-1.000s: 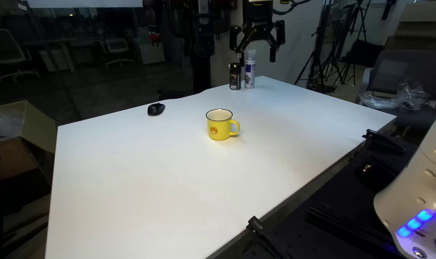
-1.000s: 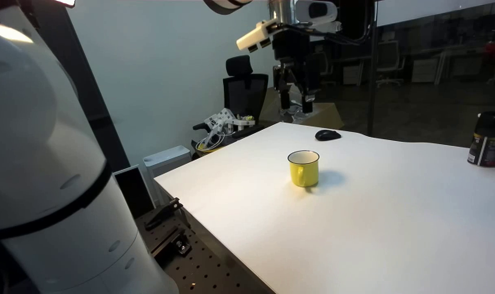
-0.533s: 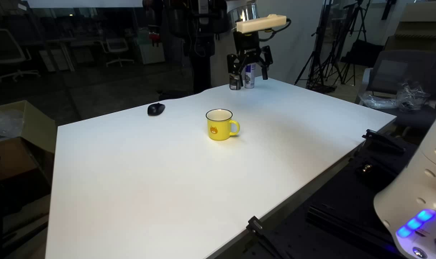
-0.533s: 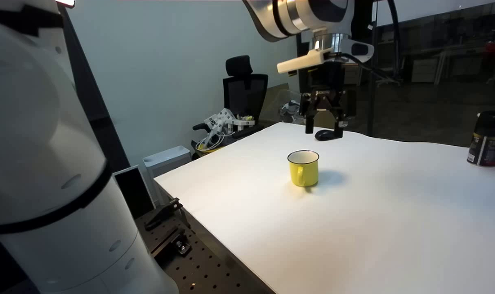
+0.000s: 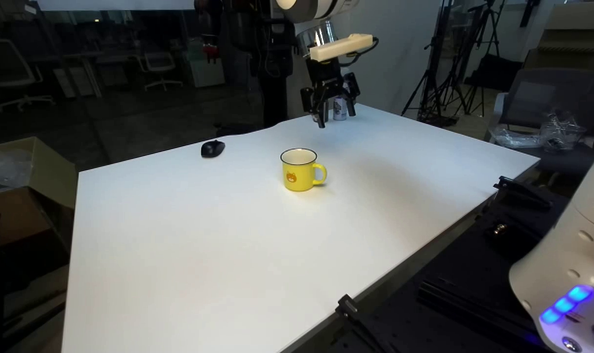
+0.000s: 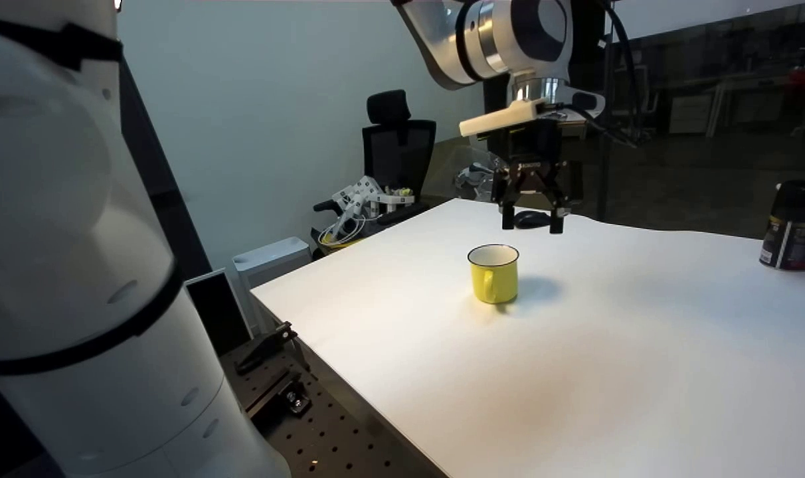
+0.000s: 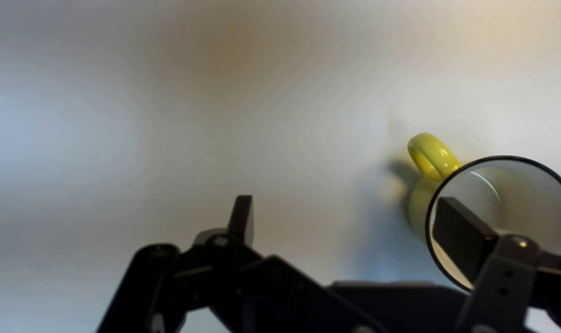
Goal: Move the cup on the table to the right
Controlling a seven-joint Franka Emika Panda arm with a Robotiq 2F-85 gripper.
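Note:
The cup (image 5: 298,176) is a yellow mug with a dark rim line and pale inside, upright on the white table (image 5: 204,245). It also shows in an exterior view (image 6: 495,282), its handle towards that camera. My gripper (image 5: 336,116) is open and empty, in the air above the table and apart from the cup. In an exterior view the gripper (image 6: 533,224) appears above and right of the cup. In the wrist view the cup (image 7: 535,194) is at the right, and the right finger of my gripper (image 7: 345,208) overlaps its mouth, hiding part of the rim.
A black mouse (image 5: 212,148) lies near the table's back edge; in an exterior view it shows behind my fingers (image 6: 508,218). A dark can (image 6: 794,229) and a white spray can (image 5: 340,110) stand at a far corner. Black clamps (image 5: 522,191) sit at the table's edge.
My gripper has come down towards the table and, in an exterior view, moved left, nearer the cup. Its fingers stay open. The cup has not moved.

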